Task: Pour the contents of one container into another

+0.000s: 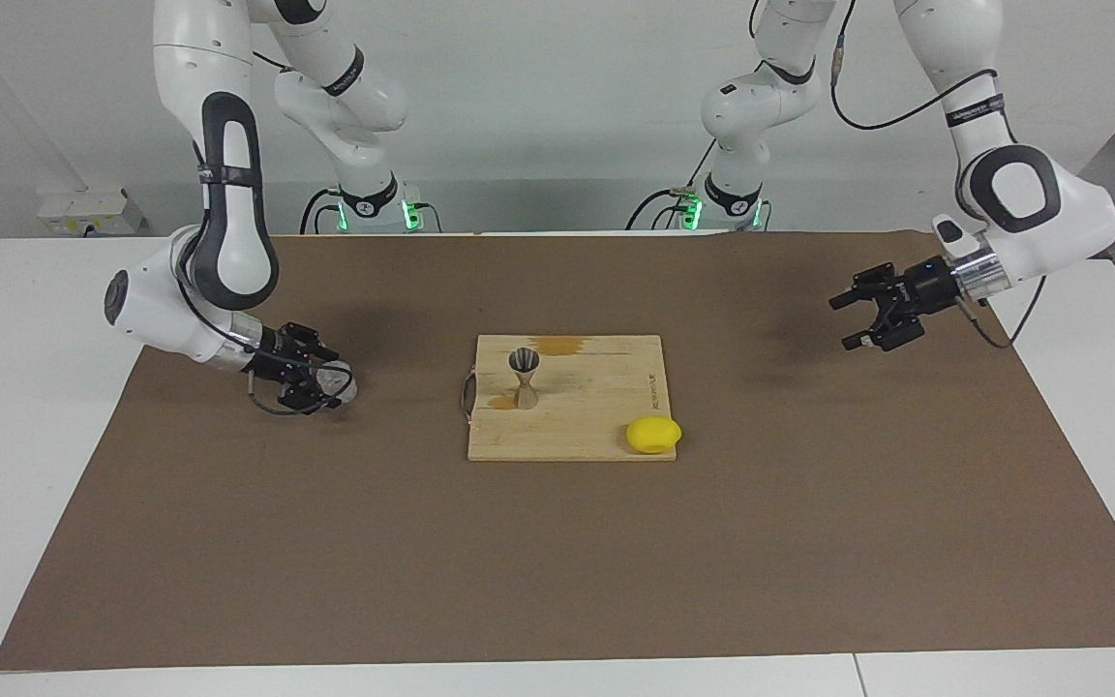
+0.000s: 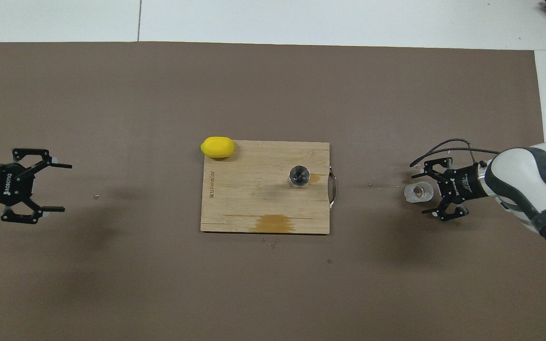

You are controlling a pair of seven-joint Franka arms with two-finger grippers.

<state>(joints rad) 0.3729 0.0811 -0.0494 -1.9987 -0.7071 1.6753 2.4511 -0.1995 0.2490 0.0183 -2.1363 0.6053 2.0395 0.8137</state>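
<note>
Two open fingers of the right gripper (image 1: 317, 383) (image 2: 428, 195) sit low on either side of the glass tumbler (image 1: 339, 380) (image 2: 418, 192), at the right arm's end of the brown mat (image 1: 557, 561) (image 2: 112, 85); whether they press it I can't tell. The tumbler stands upright on the mat, its contents unclear. Well apart, on the wooden cutting board (image 1: 596, 426) (image 2: 254, 199) mid-table, the metal jigger (image 1: 525, 377) (image 2: 299, 175) stands upright; nothing visible inside its upper cup. One lemon (image 1: 653, 434) (image 2: 217, 147) rests on the board's corner farther from the robots. Over bare mat toward its own end, the left gripper (image 1: 858, 319) (image 2: 57, 187) hangs spread wide, holding nothing.
</note>
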